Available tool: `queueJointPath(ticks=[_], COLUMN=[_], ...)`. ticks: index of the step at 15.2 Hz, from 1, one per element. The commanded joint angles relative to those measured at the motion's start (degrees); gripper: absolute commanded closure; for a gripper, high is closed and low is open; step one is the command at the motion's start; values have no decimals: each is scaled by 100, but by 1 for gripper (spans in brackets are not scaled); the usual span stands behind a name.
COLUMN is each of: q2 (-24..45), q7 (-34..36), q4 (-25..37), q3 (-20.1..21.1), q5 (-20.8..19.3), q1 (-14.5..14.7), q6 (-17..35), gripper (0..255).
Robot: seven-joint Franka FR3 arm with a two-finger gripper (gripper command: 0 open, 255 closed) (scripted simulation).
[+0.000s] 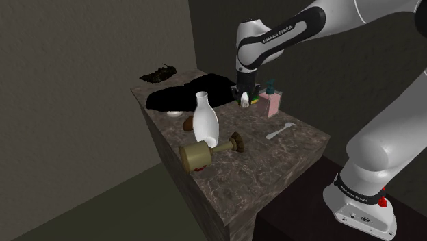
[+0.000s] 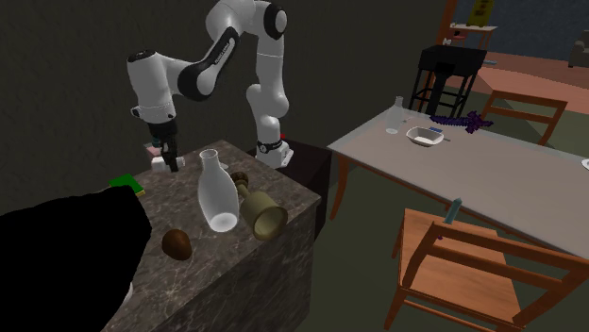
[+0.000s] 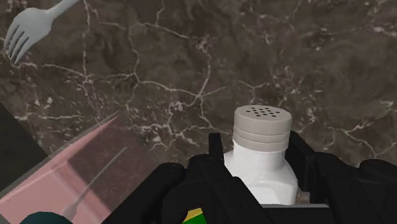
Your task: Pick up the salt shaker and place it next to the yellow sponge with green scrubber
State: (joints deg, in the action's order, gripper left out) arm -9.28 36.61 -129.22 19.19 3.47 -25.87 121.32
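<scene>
In the shoulder view the gripper (image 1: 244, 96) is holding the salt shaker (image 1: 244, 102) just beside the yellow-green sponge (image 1: 255, 98), and in the wrist view its fingers (image 3: 213, 158) are clamping the white body (image 3: 264, 170) under the grey cap (image 3: 262, 124), a thing I am judging light, stiff and slightly slippery.

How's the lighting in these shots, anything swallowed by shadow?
Shoulder view: dim, with a black patch beyond the white vase. Second exterior view: a black area covers the counter's left end, while the dining table is brighter. Wrist view: evenly lit, and the salt shaker is plain.
</scene>
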Motion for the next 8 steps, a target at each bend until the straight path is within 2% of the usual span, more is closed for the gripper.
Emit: queueJointPath(ticks=[1,4,8], q2=[202,542,668], q7=[-255,-558,-530], q4=[227,595,412], q3=[-162,-354,-344], q5=[-101,-228,-265], q1=[-148,-334,-332], q6=[-41,-85,220], gripper=[255,255,255])
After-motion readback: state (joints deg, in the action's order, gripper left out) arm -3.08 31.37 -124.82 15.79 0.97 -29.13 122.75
